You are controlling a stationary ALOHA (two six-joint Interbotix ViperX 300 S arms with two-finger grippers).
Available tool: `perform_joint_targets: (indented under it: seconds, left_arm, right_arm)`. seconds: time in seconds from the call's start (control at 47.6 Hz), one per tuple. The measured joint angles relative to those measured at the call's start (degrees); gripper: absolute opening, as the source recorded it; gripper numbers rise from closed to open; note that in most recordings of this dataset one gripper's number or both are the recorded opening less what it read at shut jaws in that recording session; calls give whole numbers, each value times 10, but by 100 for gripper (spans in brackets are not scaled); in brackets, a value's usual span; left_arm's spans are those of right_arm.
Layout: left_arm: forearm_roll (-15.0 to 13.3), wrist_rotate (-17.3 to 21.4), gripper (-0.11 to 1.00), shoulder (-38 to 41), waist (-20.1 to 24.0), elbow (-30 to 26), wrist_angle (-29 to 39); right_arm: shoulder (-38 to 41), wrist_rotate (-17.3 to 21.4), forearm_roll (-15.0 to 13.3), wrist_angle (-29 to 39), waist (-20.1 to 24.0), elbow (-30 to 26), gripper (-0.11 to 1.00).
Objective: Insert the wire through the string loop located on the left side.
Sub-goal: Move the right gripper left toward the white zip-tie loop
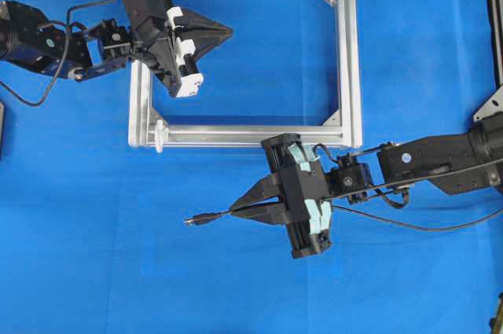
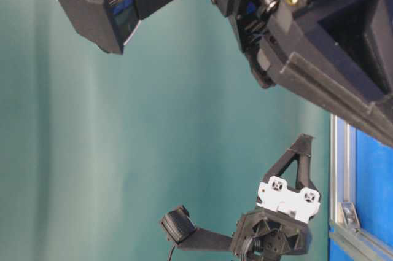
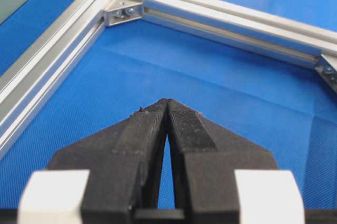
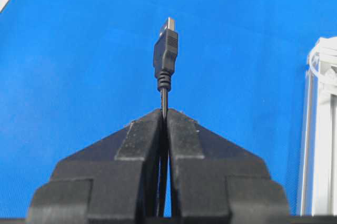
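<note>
Overhead view, right end effector [image 1: 233,211] clamped on wire [image 1: 206,218], left end effector [image 1: 229,32] closed, empty.

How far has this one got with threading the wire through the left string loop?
Done: the right pincer is shut on the wire, plug tip sticking out past the fingertips. In hand: the plug points left over the blue cloth, outside the frame and apart from the string loop at its lower-left corner. Left: aligning and passing the plug through the loop. The left pincer is shut, empty, over the frame's interior.
</note>
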Motion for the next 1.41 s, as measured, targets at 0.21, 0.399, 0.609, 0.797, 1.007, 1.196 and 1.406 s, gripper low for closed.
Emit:
perform_joint_targets:
  seconds: [0.21, 0.399, 0.609, 0.797, 1.007, 1.196, 1.406]
  left_arm:
    - [0, 0, 0, 1, 0, 0, 0]
    - [0, 0, 0, 1, 0, 0, 0]
    - [0, 0, 0, 0, -1, 0, 0]
    - [0, 0, 0, 0, -1, 0, 0]
    - [0, 0, 0, 0, 0, 0, 0]
    - [0, 0, 0, 0, 0, 0, 0]
    - [0, 0, 0, 0, 0, 0, 0]
  right_arm:
    - [1, 0, -1, 1, 0, 0, 0]
    - [1, -1, 0, 0, -7, 11, 0]
    - [1, -1, -1, -10, -42, 26, 0]
    - [0, -2, -1, -15, -78, 34, 0]
    - [0, -4, 0, -15, -113, 41, 0]
    - [0, -4, 0, -15, -129, 45, 0]
    - [1, -4, -2, -19, -135, 46, 0]
